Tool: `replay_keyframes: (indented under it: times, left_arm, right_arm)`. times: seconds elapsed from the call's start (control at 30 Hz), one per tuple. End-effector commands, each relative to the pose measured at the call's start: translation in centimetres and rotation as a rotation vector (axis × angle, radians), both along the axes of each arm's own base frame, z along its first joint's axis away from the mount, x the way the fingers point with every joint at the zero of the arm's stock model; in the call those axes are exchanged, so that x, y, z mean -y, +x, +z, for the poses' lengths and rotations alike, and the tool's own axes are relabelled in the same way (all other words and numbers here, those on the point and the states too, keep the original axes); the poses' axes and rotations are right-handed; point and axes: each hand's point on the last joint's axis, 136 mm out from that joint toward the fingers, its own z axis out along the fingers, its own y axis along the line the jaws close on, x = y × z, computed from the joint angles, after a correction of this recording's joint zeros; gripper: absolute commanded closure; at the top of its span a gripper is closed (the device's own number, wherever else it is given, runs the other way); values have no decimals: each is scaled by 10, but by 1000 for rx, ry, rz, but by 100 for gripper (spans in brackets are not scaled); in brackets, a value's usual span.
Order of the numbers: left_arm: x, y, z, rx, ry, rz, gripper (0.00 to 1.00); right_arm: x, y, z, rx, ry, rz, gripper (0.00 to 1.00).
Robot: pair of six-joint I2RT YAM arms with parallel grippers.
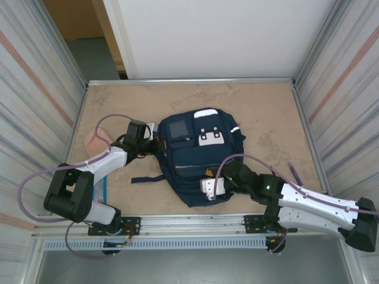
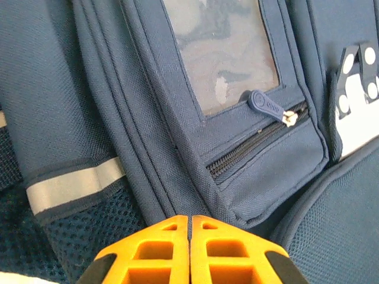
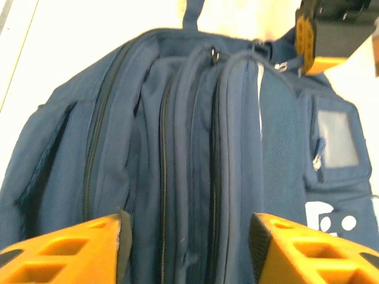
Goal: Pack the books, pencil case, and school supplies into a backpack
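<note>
The navy backpack (image 1: 189,163) lies flat in the middle of the table, zippers facing the near edge. My left gripper (image 1: 155,145) is shut, its orange tips (image 2: 189,222) pressed together against a fabric seam of the backpack (image 2: 148,118) beside the window pocket (image 2: 219,47). My right gripper (image 1: 208,187) is open at the near end, its fingers (image 3: 186,234) spread either side of the zippered folds of the backpack (image 3: 177,148) with nothing gripped. A peach-pink lump (image 1: 92,140) lies left of the bag. The books and pencil case seem to be at the left, partly hidden by my left arm.
A thin dark pen (image 1: 295,174) lies right of the bag, past my right arm. A light-blue oblong (image 1: 103,190) sits by the left arm's base. Corrugated walls close in both sides. A strap (image 1: 147,178) trails left from the bag.
</note>
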Motion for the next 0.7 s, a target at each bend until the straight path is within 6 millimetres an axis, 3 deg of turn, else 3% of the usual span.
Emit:
replay_keyframes:
  times: [0.0, 0.07, 0.2, 0.3, 0.37, 0.43, 0.47, 0.53, 0.6, 0.67]
  left_arm:
    - [-10, 17, 14, 32, 55, 7, 83]
    - [-14, 20, 18, 15, 62, 12, 71]
    - [-17, 13, 40, 2, 25, 37, 63]
    - [-32, -2, 59, 5, 30, 116, 57]
    - [-49, -19, 62, -22, 89, 171, 53]
    - [-72, -37, 60, -50, 180, 224, 47]
    - [-84, -46, 56, -61, 224, 249, 37]
    - [-120, -60, 47, -79, 310, 364, 2]
    - [-156, -73, 33, -135, 311, 537, 1]
    - [-175, -81, 21, -198, 204, 659, 1]
  right_arm:
    - [-10, -6, 11, -23, 72, 23, 1]
    - [-12, -6, 22, -30, 115, 13, 1]
    - [-18, -1, 54, -121, 262, -101, 1]
    - [-19, 16, 89, -348, 465, -363, 1]
    - [-15, 24, 106, -532, 574, -544, 1]
    - [-18, 24, 112, -633, 606, -565, 1]
    - [-21, 24, 111, -662, 610, -560, 1]
    - [-26, 26, 109, -699, 612, -552, 1]
    - [-31, 28, 108, -709, 614, -547, 1]
    - [-37, 29, 106, -720, 610, -537, 1]
